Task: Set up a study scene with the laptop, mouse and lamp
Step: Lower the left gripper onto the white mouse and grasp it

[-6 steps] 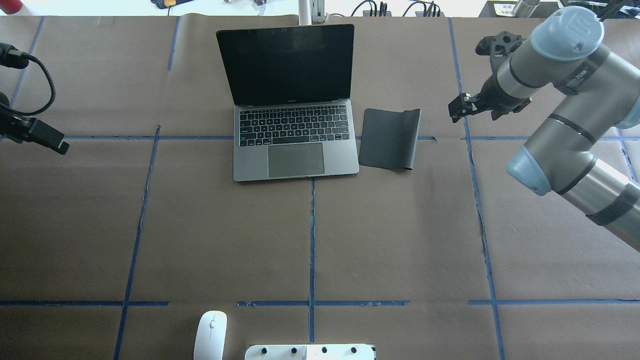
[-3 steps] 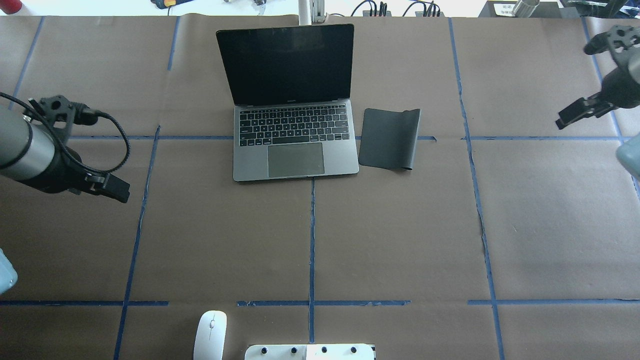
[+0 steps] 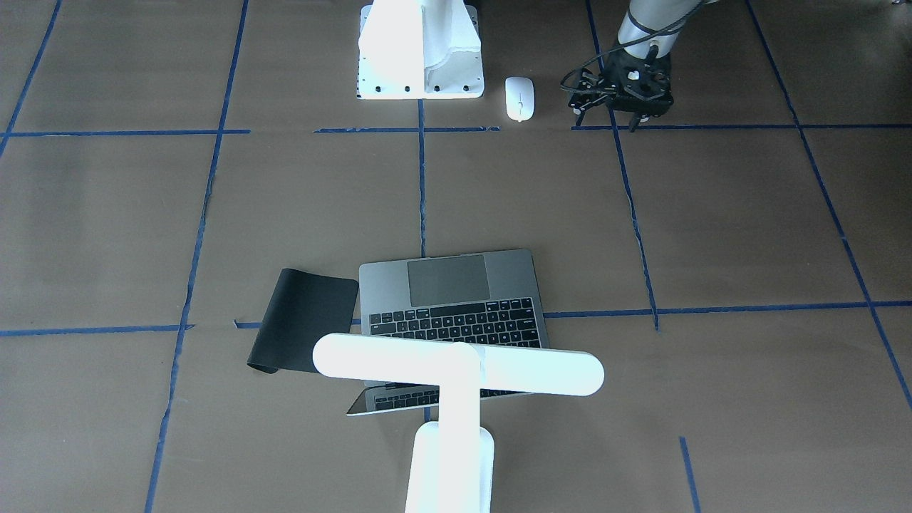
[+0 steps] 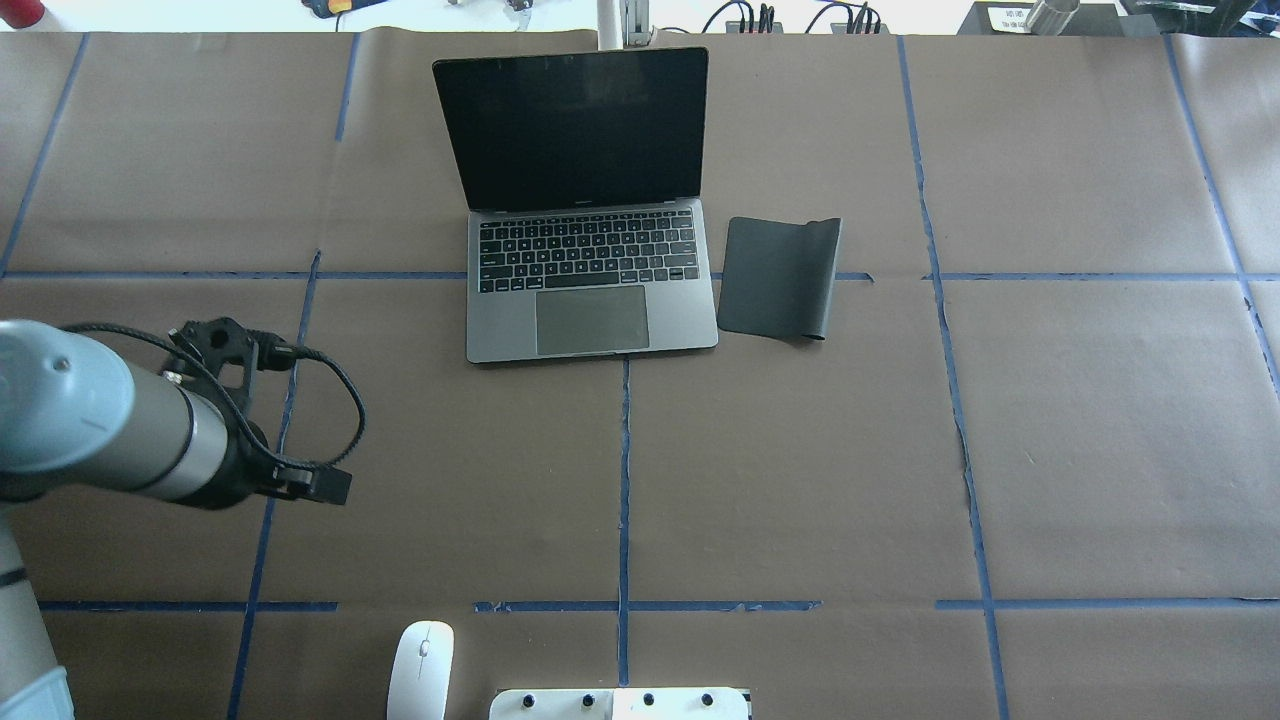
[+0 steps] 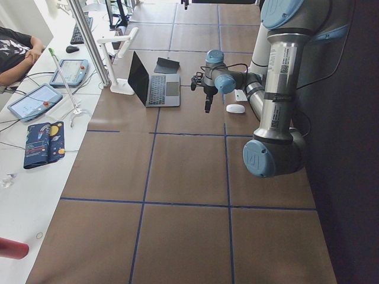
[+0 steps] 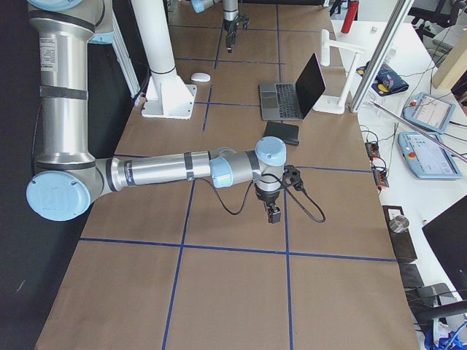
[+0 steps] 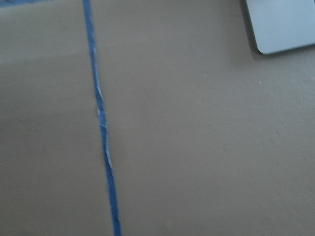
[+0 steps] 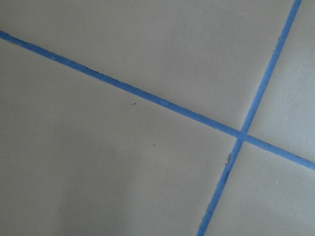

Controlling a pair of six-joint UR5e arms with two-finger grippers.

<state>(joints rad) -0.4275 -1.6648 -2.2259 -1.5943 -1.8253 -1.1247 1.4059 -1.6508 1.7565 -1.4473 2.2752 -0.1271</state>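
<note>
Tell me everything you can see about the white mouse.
The mouse is a small, smooth white oval, plastic by its look, with a thin centre line. It lies flat on the brown table, beside the white pedestal but apart from it. Nothing else touches it; the left gripper hangs nearby.

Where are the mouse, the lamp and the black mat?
mouse (image 4: 421, 665): overhead view, middle of its back.
lamp (image 3: 459, 370): front-facing view, where bar meets stem.
black mat (image 4: 778, 277): overhead view, its flat middle.

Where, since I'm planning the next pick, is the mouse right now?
In the overhead view the mouse lies at the bottom edge, left of centre, just left of the white pedestal.
</note>
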